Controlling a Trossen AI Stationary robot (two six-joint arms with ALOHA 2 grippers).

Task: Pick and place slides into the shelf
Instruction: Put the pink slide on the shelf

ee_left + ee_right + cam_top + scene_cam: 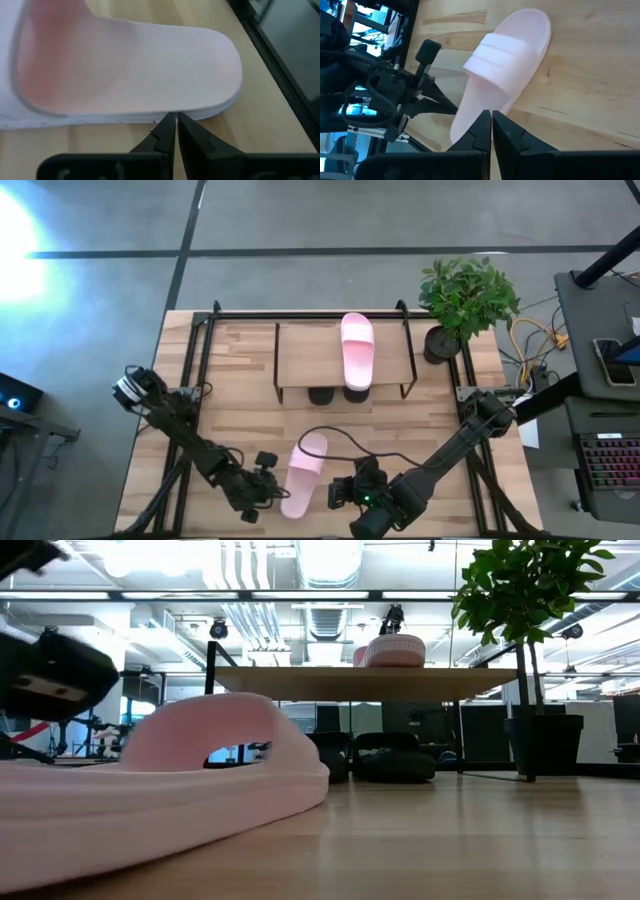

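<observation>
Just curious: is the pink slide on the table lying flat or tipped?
Flat. The pink slide rests sole-down on the table, strap up; both claws sit beside it.

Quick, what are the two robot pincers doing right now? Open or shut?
Left pincer: shut, its tips at the edge of the pink slide on the table, holding nothing.
Right pincer: shut and empty, right beside the same slide.

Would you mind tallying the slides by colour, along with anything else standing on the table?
Pink slides: 2, one on the shelf top, one on the table between the left gripper and right gripper.
Black slides: 2, under the shelf.
Shelf: 1.
Potted plant: 1.
Total: 6.
</observation>
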